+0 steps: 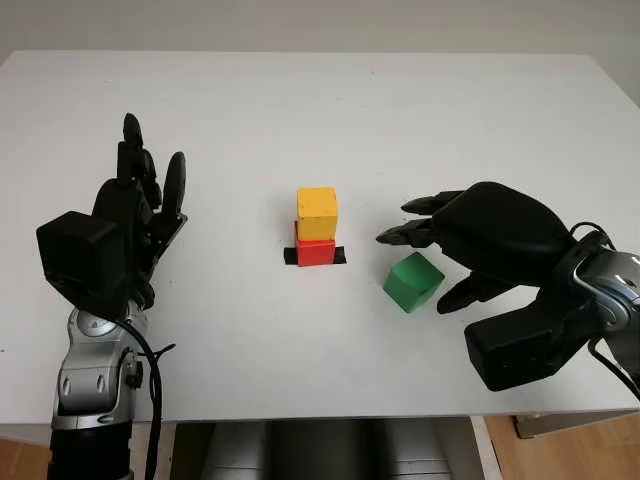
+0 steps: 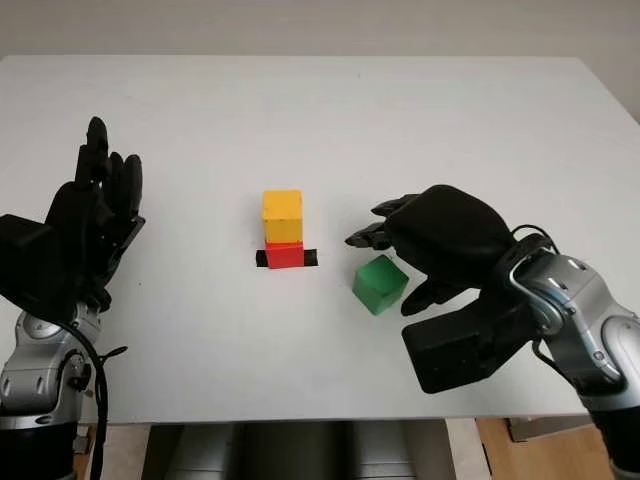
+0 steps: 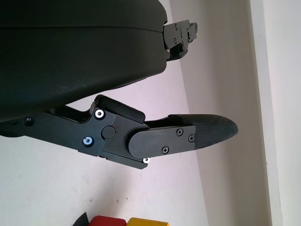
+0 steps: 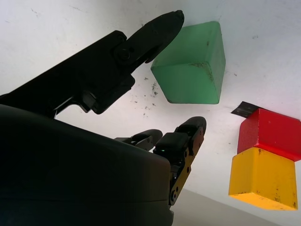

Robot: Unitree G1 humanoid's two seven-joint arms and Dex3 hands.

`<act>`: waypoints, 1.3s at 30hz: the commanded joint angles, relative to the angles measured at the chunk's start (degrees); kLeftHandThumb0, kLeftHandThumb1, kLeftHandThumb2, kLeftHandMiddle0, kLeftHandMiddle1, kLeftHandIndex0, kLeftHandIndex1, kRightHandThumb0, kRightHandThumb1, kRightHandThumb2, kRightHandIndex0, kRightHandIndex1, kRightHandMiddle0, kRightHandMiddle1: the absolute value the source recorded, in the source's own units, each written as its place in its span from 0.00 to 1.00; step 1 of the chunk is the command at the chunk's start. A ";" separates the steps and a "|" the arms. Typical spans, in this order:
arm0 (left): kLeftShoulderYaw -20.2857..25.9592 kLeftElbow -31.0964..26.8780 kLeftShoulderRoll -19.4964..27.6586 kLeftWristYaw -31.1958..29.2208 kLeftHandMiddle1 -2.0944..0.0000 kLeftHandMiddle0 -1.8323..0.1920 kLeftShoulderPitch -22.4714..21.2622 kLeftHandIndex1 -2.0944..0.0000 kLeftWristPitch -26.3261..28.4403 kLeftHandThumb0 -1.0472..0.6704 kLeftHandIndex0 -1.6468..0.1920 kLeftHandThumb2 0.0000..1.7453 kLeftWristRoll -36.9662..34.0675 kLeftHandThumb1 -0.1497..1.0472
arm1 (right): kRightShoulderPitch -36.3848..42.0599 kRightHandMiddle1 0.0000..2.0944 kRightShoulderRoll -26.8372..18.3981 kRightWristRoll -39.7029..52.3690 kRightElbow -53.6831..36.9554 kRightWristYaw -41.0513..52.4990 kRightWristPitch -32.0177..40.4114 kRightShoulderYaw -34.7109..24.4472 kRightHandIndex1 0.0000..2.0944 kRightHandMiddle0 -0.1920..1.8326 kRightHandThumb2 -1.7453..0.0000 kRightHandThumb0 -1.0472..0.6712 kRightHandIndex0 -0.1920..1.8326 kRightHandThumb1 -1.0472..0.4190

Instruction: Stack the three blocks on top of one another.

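A yellow block point(image 1: 317, 212) sits on top of a red block point(image 1: 315, 248) at the middle of the white table, over a strip of black tape point(image 1: 340, 256). The green block point(image 1: 413, 281) lies on the table just right of that stack, also seen close up as the green block point(image 4: 190, 66). My right hand point(image 1: 425, 262) is open right beside the green block, its thumb near the block's front right and its fingers behind it, not gripping. My left hand point(image 1: 140, 205) is open and raised over the table's left side, well clear of the blocks.
The white table point(image 1: 320, 110) stretches wide behind the blocks. Its front edge point(image 1: 300, 415) runs close below both arms, and wooden floor point(image 1: 560, 455) shows past it at the lower right.
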 commanded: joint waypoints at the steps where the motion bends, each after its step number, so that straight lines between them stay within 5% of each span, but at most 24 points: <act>1: 0.36 -1.30 0.05 -0.30 1.00 1.00 0.49 1.00 -0.17 0.18 1.00 0.29 -0.60 1.00 | 0.01 0.04 0.32 0.33 0.36 -0.30 -0.30 0.32 0.03 0.46 0.97 0.29 0.35 0.25; 24: -0.62 -1.56 0.81 -1.74 1.00 1.00 1.06 1.00 1.29 0.19 1.00 0.28 0.54 1.00 | -0.48 0.10 3.74 6.49 8.94 -6.73 -6.77 0.19 0.05 0.57 0.96 0.45 0.42 0.18; 29: -0.92 -1.53 0.40 -1.21 1.00 1.00 0.96 1.00 1.45 0.19 1.00 0.27 1.13 1.00 | -0.80 0.32 2.81 4.68 9.65 -8.59 -8.42 0.23 0.04 0.51 0.97 0.48 0.45 0.16; 39: -1.27 -1.77 -0.03 -0.97 1.00 1.00 1.15 1.00 2.08 0.21 1.00 0.28 1.40 1.00 | -1.71 0.31 2.37 3.06 8.22 -7.54 -6.48 -0.80 0.04 0.52 0.97 0.49 0.44 0.18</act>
